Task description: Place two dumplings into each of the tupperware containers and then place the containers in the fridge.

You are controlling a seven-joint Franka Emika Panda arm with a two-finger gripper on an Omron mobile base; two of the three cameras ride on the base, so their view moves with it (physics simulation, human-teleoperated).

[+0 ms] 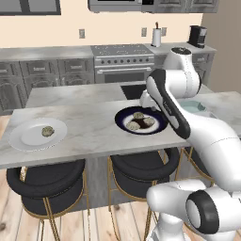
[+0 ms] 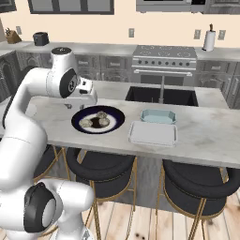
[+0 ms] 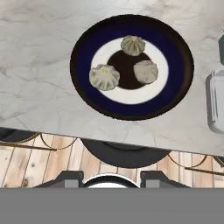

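Note:
Three dumplings (image 3: pixel 104 76) (image 2: pixel 97 119) lie on a round dark-blue plate (image 3: pixel 175 92) (image 1: pixel 123 117) in the middle of the island counter. A single dumpling (image 1: pixel 47 131) sits on a white plate (image 1: pixel 23 136) at the left end. The whitish tupperware container (image 2: pixel 153 133) stands right of the dark plate, with its edge at the right of the hand view (image 3: pixel 215 103). Behind it is the teal container (image 2: pixel 158 116) (image 1: pixel 194 107). My gripper (image 3: pixel 111 177) (image 2: pixel 75 107) hovers above the counter beside the dark plate, open, with nothing between its fingers. The fridge is out of view.
Black stools (image 1: pixel 47 181) (image 2: pixel 101 166) with gold legs are tucked under the island's near edge. A sink (image 2: pixel 161 96) is set into the counter behind the containers. A stove (image 1: pixel 123 59), a paper towel roll (image 2: pixel 209 41) and a coffee machine (image 1: pixel 197 36) line the back wall.

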